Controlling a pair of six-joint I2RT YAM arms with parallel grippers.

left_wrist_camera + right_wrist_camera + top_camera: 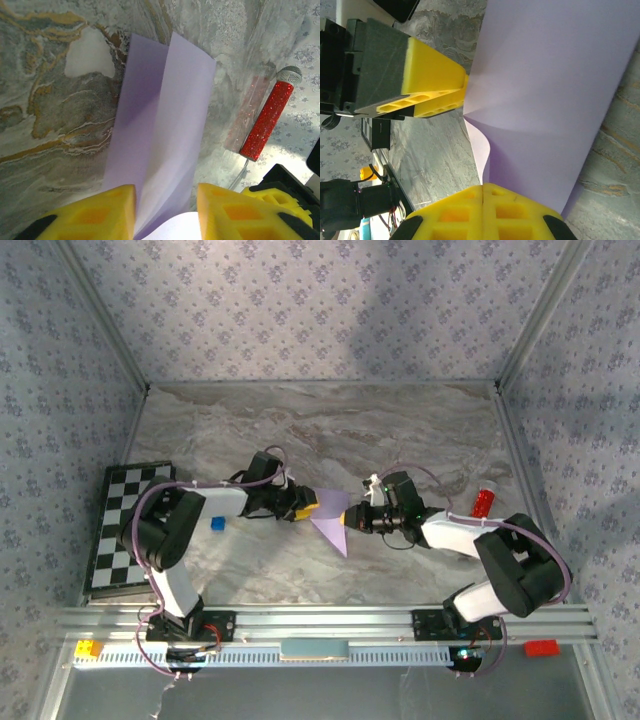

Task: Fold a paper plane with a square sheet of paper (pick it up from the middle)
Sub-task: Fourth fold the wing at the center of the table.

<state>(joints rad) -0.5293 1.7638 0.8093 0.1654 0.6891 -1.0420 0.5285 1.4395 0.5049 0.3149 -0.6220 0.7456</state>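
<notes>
The pale lilac square sheet of paper (330,520) is folded into layers and held above the marble table between my two grippers. My right gripper (352,517) is shut on its right edge. In the right wrist view the yellow fingers meet at a seam (483,187), and the paper (550,75) rises out of it, curled near the grip. My left gripper (303,508) is at the sheet's left side. In the left wrist view its gripper (166,192) is open, and the folded paper (160,115) runs up between the yellow fingers, close to the left finger (100,215).
A red glittery stick with a grey head (483,502) lies by the right wall and also shows as the red stick (265,120). A small blue cube (217,524) sits left of centre. The chequered board (125,530) lies at the left edge. Loose bricks (88,648) rest on the front rail.
</notes>
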